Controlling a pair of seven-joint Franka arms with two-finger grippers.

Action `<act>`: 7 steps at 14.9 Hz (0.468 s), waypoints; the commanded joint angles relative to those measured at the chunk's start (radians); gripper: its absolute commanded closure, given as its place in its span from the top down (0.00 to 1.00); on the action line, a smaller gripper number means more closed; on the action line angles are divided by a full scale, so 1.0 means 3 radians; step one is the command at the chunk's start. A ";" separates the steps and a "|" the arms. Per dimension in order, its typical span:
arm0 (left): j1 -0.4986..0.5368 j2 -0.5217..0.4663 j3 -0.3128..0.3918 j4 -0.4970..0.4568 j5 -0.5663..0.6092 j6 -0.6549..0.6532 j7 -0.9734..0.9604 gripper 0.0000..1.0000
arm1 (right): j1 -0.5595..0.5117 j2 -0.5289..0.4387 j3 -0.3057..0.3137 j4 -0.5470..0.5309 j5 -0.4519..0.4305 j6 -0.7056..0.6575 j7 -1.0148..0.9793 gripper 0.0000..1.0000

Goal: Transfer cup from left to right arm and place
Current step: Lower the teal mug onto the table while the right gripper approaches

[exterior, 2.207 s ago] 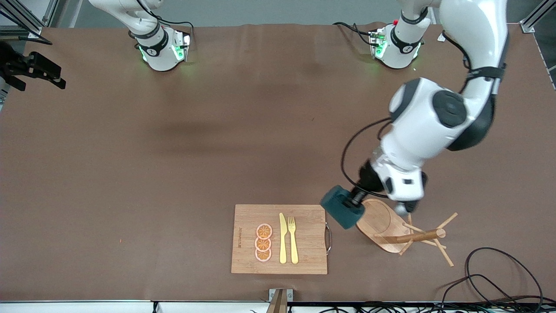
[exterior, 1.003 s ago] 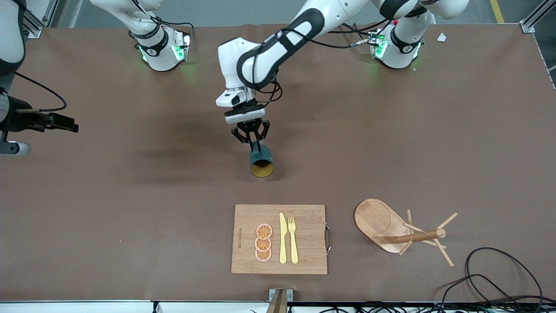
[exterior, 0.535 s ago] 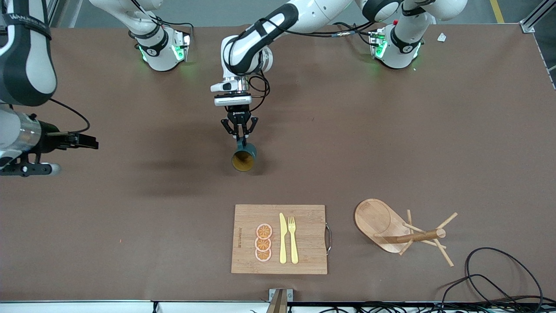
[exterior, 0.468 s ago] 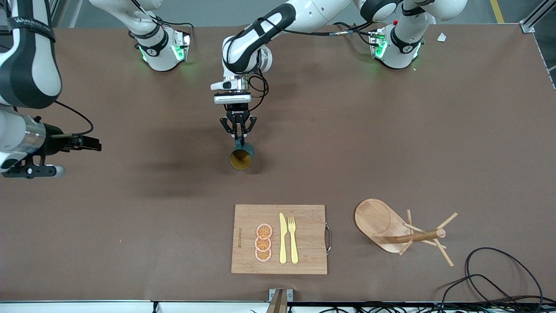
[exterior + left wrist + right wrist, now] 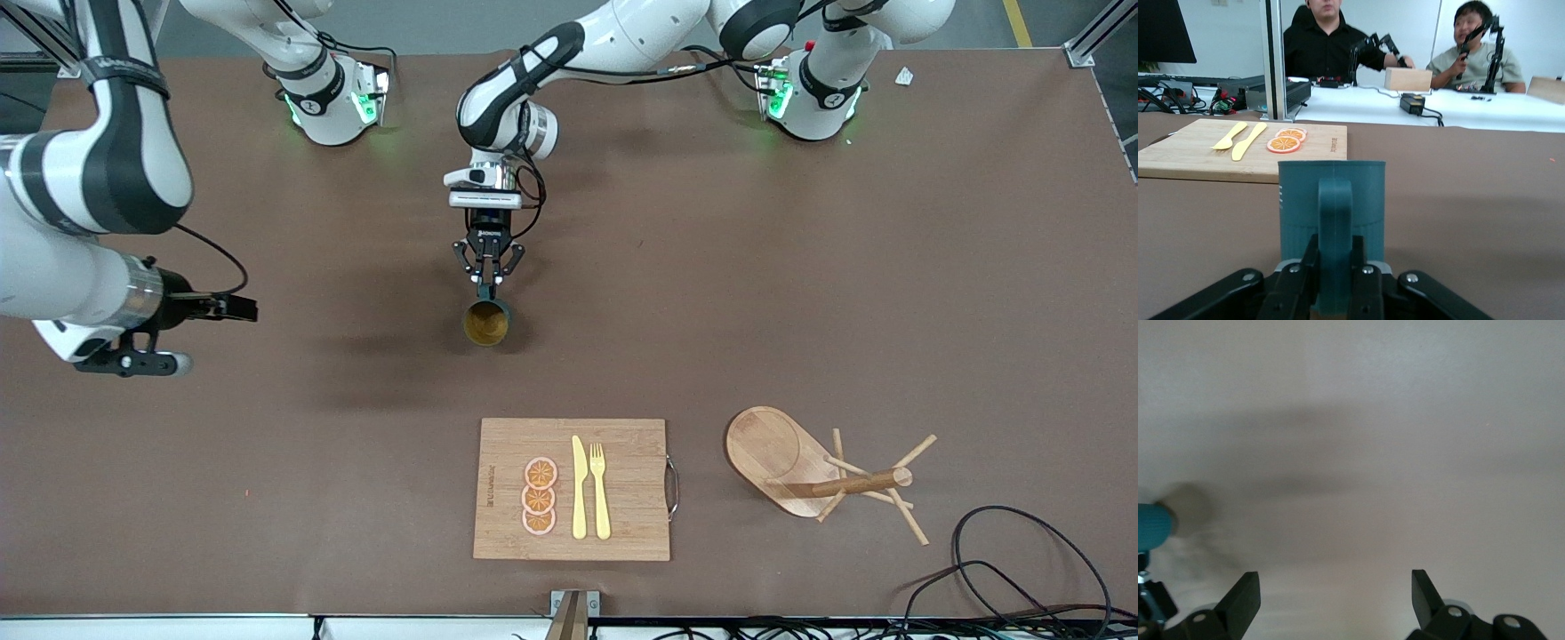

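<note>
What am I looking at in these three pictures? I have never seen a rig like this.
Two robot arms stand at a brown table. One picture looks down from across the table; the other two come from cameras on each wrist. The left gripper holds the cup by its handle above the table's middle, jaws shut, mouth toward the overhead camera. The right gripper hangs open over its own end. Nearer the camera lie a cutting board with orange slices, a knife and fork, and a tipped wooden mug rack.

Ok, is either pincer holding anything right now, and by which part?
The left pincer holds the cup by its side handle, over the bare table mat. The right pincer is open and empty, toward the right arm's end of the table.
</note>
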 commanded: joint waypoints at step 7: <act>-0.0185 0.0066 -0.0024 -0.0146 0.0131 -0.0303 -0.0531 0.99 | 0.0337 -0.0003 -0.0006 -0.0591 0.0124 0.0665 0.0652 1.00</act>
